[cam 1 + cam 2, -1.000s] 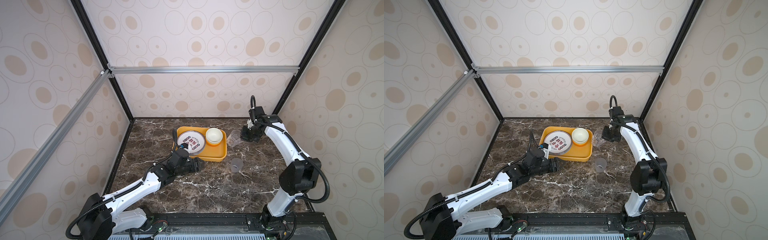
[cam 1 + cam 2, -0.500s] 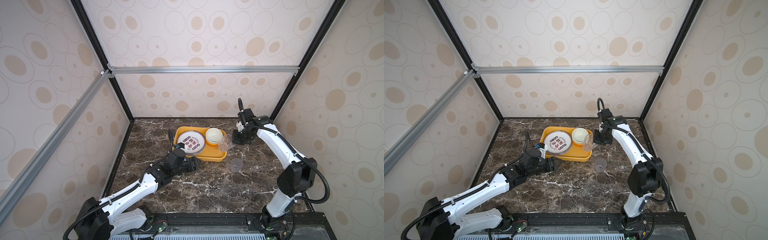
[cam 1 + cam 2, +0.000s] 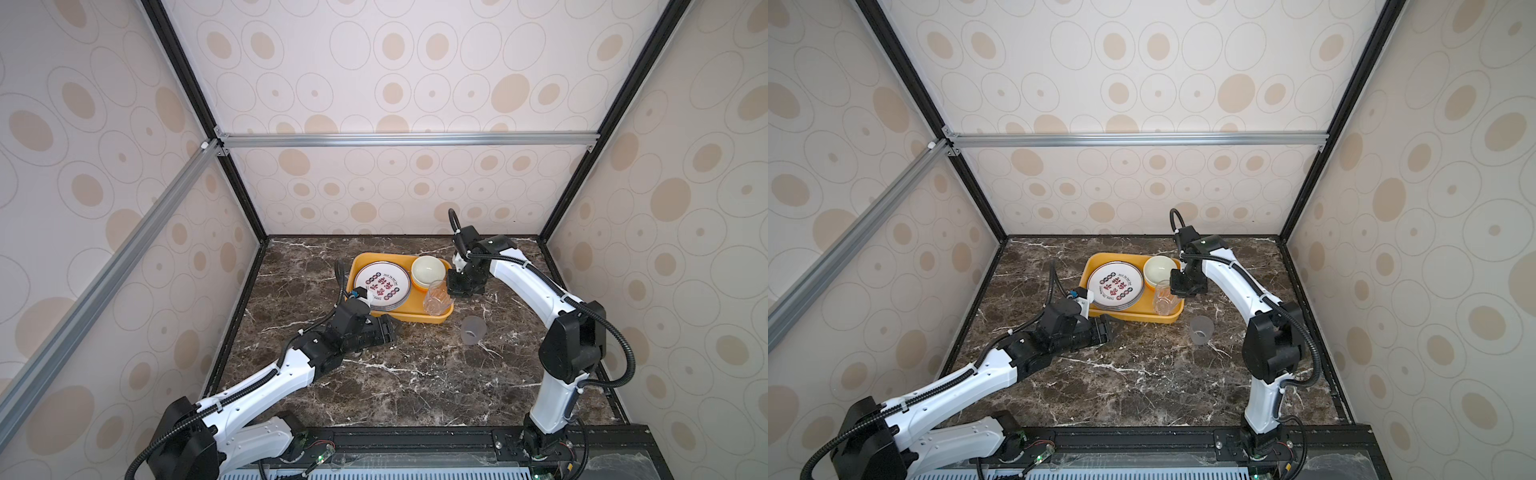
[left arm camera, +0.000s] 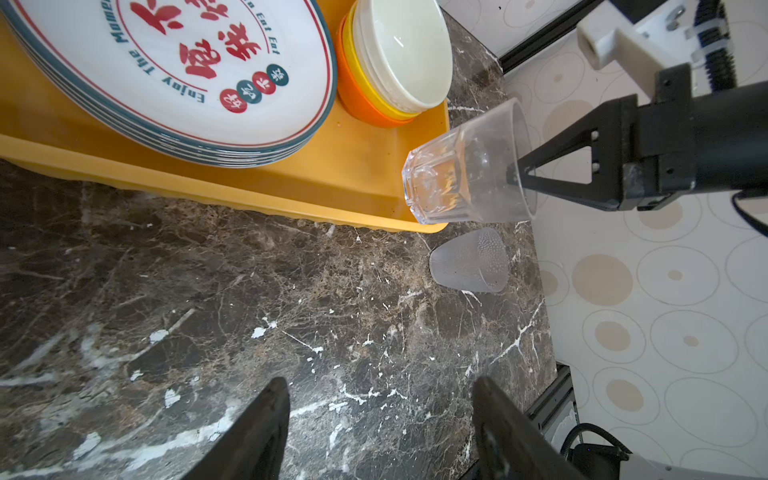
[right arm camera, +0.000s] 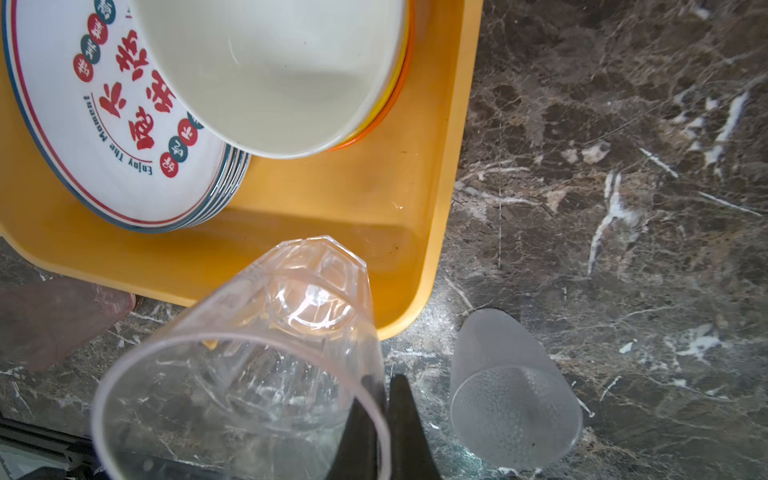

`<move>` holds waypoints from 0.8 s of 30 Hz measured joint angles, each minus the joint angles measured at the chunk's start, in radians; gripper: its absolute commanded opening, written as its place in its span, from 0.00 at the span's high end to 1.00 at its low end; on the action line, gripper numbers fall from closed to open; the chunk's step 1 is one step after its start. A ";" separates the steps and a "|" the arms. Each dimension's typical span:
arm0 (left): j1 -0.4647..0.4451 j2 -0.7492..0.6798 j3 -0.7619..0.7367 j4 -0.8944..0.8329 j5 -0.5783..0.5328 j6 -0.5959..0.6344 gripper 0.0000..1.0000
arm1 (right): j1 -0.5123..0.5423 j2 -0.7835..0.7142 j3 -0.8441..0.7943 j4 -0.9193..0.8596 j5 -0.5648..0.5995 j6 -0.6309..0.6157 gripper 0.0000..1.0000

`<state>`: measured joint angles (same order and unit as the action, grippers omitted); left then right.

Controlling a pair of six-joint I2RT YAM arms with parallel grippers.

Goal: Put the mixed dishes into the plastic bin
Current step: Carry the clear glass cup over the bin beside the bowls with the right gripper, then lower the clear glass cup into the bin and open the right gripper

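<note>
The mustard-yellow plastic bin (image 3: 415,319) (image 3: 1133,318) holds a stack of white plates (image 3: 382,284) (image 4: 187,62) with red characters and nested bowls (image 3: 428,270) (image 5: 270,75), off-white on top. My right gripper (image 3: 451,286) (image 5: 382,382) is shut on the rim of a clear cup (image 3: 435,297) (image 4: 465,174). The cup hangs tilted, its base over the bin's near right corner. A greyish frosted cup (image 3: 473,330) (image 5: 511,386) stands on the table just outside that corner. My left gripper (image 3: 392,330) (image 4: 380,386) is open and empty, well above the table by the bin's front edge.
The dark marble table (image 3: 415,374) is walled at the back and both sides. In the right wrist view a pinkish translucent shape (image 5: 54,320) lies on the table against the bin's front edge. Open marble stretches in front of the bin.
My right arm has swung left with the clear cup, from the table right of the bin to over its near right corner. The left arm has barely moved.
</note>
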<state>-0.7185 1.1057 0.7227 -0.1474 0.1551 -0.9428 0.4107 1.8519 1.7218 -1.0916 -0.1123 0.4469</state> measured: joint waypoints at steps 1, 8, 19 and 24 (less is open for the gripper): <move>0.000 0.000 -0.001 0.000 0.000 -0.001 0.31 | 0.001 0.004 0.003 0.000 0.004 0.000 0.98; 0.003 0.000 -0.004 0.001 0.001 -0.003 0.31 | 0.004 0.041 0.027 0.000 0.031 0.000 0.99; 0.008 0.000 -0.011 0.002 0.004 -0.003 0.31 | 0.016 0.105 0.058 0.000 0.064 0.000 0.99; 0.012 0.000 -0.011 0.002 0.004 -0.003 0.31 | 0.020 0.126 0.071 -0.001 0.072 0.000 0.99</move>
<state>-0.7067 1.1057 0.7113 -0.1452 0.1593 -0.9459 0.4305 1.9781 1.7931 -1.0927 -0.0399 0.4465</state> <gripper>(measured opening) 0.694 0.067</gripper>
